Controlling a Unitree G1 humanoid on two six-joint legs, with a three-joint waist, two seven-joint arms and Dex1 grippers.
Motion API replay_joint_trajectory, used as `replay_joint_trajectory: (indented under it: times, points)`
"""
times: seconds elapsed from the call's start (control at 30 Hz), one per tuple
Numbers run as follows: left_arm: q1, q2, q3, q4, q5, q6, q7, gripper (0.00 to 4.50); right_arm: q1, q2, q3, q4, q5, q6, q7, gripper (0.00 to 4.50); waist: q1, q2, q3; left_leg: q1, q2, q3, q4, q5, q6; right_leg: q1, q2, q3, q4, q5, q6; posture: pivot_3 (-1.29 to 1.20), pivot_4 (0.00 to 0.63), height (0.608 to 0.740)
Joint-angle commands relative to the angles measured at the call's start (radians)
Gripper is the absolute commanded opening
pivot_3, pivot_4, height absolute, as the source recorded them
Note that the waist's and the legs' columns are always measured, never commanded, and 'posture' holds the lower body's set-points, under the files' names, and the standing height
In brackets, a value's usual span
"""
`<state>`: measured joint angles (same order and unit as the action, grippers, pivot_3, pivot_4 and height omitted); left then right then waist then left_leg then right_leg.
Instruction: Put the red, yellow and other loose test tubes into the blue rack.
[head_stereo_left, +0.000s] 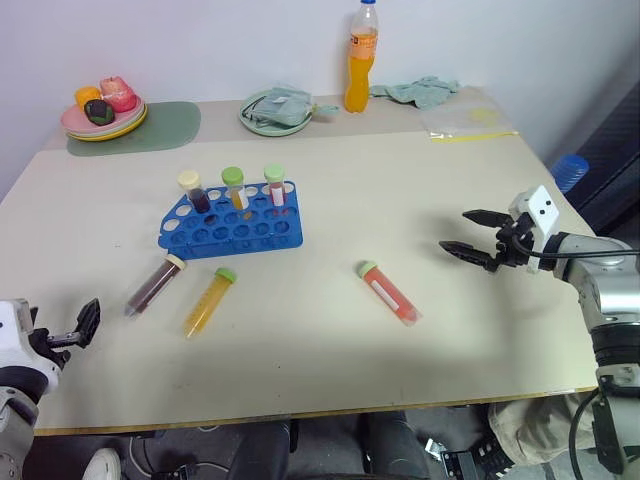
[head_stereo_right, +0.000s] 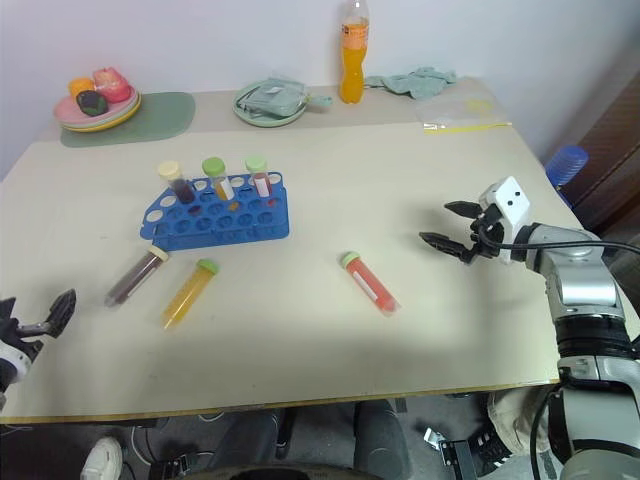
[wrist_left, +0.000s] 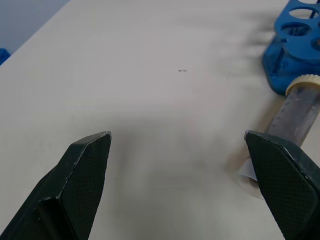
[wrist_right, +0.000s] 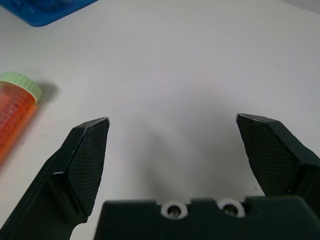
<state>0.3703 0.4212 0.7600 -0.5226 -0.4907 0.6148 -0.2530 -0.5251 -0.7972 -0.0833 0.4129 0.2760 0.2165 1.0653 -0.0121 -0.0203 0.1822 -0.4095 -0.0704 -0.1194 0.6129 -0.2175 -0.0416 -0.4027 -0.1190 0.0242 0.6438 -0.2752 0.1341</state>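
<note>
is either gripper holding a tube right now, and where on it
Nothing is held. The left gripper and right gripper are both open and empty, apart from the loose tubes.

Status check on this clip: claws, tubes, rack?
Both claws open, empty: left, right. Three loose tubes flat on table, three standing in blue rack. Nothing in the way.

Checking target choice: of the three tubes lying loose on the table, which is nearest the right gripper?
The red-liquid tube with the green cap. It lies alone toward the right gripper; the maroon tube and yellow tube lie below the blue rack.
</note>
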Motion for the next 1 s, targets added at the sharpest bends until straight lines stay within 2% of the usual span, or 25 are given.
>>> replay_joint_trajectory:
  times: [0.03, 0.27, 0.47, 0.6, 0.7, 0.83, 1.0]
  points:
    - [0.012, -0.018, 0.001, -0.043, 0.013, -0.035, 0.020, 4.39, -0.049, -0.003, 0.001, 0.011, -0.012, -0.016, 0.014, 4.50, 0.000, 0.000, 0.000, 0.000, 0.000, 0.000, 0.000, 0.000, 0.000, 0.000, 0.000, 0.000, 0.000, 0.000, 0.000, 0.00, 0.150, 0.740]
    - [0.007, -0.052, 0.009, -0.060, 0.017, -0.055, 0.052, 4.39, -0.102, -0.002, 0.016, 0.031, -0.028, 0.012, 0.019, 4.50, 0.002, 0.000, 0.000, 0.000, 0.000, 0.000, 0.000, 0.000, 0.000, 0.000, 0.000, 0.000, 0.000, 0.000, 0.000, 0.00, 0.150, 0.740]
    - [-0.051, -0.013, -0.026, -0.085, -0.013, -0.076, 0.010, 4.39, -0.082, -0.011, 0.024, -0.122, 0.006, 0.190, 0.011, 4.50, 0.002, 0.000, 0.000, 0.000, 0.000, 0.000, 0.000, 0.000, 0.000, 0.000, 0.000, 0.000, 0.000, 0.000, 0.000, 0.00, 0.150, 0.740]
    - [-0.096, 0.019, -0.121, -0.102, -0.050, -0.074, -0.069, 4.39, -0.044, -0.044, 0.061, -0.333, -0.011, 0.429, -0.053, 4.50, 0.004, 0.000, 0.000, -0.001, 0.000, 0.000, 0.001, 0.000, 0.000, 0.000, 0.000, 0.000, 0.000, 0.000, 0.000, 0.00, 0.150, 0.740]
    - [-0.140, 0.047, -0.244, -0.097, -0.045, -0.077, -0.133, 4.39, -0.035, -0.082, 0.089, -0.506, 0.047, 0.696, -0.063, 4.50, 0.005, 0.001, 0.000, -0.001, 0.000, 0.000, 0.000, 0.000, 0.000, 0.000, -0.001, 0.000, -0.001, 0.000, 0.000, 0.00, 0.150, 0.740]
    - [-0.189, 0.125, -0.422, -0.082, 0.013, -0.112, -0.247, 4.39, -0.113, -0.102, 0.150, -0.652, 0.160, 1.112, -0.089, 4.50, 0.003, 0.001, 0.000, -0.001, 0.000, 0.000, 0.000, 0.000, 0.000, -0.001, 0.000, 0.000, -0.001, -0.001, -0.002, 0.00, 0.150, 0.740]
    - [-0.236, 0.170, -0.587, -0.103, 0.022, -0.135, -0.354, 4.39, -0.214, -0.046, 0.223, -0.716, 0.196, 1.363, -0.198, 4.50, 0.001, 0.001, 0.000, -0.002, 0.000, 0.000, 0.000, -0.001, 0.002, -0.001, 0.000, 0.000, -0.003, -0.001, -0.002, 0.00, 0.150, 0.740]
